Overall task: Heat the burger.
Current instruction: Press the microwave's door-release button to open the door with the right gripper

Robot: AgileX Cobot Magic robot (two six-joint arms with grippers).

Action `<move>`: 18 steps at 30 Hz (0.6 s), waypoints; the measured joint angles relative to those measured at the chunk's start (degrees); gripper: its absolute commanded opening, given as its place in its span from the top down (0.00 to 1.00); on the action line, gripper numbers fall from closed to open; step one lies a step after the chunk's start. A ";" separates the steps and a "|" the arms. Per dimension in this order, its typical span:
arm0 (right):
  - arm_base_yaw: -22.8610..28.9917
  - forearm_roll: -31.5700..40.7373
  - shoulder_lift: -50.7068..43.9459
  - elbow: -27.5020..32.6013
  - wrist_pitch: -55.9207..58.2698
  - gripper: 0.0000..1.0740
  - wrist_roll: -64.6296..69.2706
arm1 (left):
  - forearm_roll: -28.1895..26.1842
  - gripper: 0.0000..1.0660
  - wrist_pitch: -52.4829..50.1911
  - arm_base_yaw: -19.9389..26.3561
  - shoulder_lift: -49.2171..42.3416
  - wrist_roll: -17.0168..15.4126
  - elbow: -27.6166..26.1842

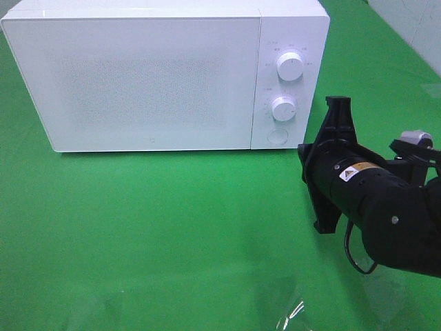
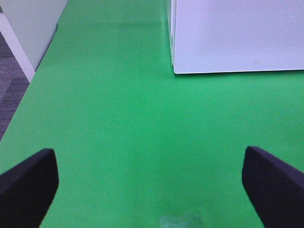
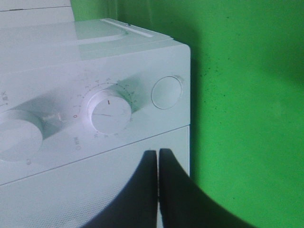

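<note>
Since the white microwave [image 1: 151, 76] has its door closed flush, the burger is not in sight anywhere. It is likely inside, so its facing and long axis can't be told. Right gripper [image 3: 158, 153] is clenched on nothing, tips aimed at the control panel near the timer dial [image 3: 109, 111] and round door button [image 3: 166, 92]; closed tips suit poking or nudging. Left gripper [image 2: 149, 156] is spread wide, idle over the green cloth [image 2: 118, 118].
</note>
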 measured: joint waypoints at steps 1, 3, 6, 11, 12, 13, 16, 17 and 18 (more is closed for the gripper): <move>-0.63 -0.57 0.92 -1.03 0.00 1.00 0.00 | 0.00 0.08 0.00 0.00 0.00 0.00 0.00; -1.49 -1.38 3.09 -2.52 0.46 1.00 0.86 | 0.00 0.08 0.00 0.00 0.00 0.00 0.00; -1.72 -1.55 6.30 -4.93 1.03 1.00 2.23 | 0.00 0.08 0.00 0.00 0.00 0.00 0.00; -1.95 -1.78 9.91 -8.37 1.32 1.00 2.64 | 0.00 0.08 0.00 0.00 0.00 0.00 0.00; -1.95 -1.78 9.91 -8.37 1.32 1.00 2.64 | 0.00 0.08 0.00 0.00 0.00 0.00 0.00; -2.23 -2.01 10.66 -9.17 1.60 1.00 2.64 | 0.00 0.08 0.00 0.00 0.00 0.00 0.00; -2.98 -2.23 11.97 -10.71 2.18 1.00 2.64 | 0.00 0.08 0.00 0.00 0.00 0.00 0.00; -3.95 -2.35 13.18 -11.97 2.69 1.00 2.64 | 0.00 0.08 0.00 0.00 0.00 0.00 0.00; -4.87 -2.64 14.09 -13.12 2.81 1.00 2.64 | 0.00 0.08 0.00 0.00 0.00 0.00 0.00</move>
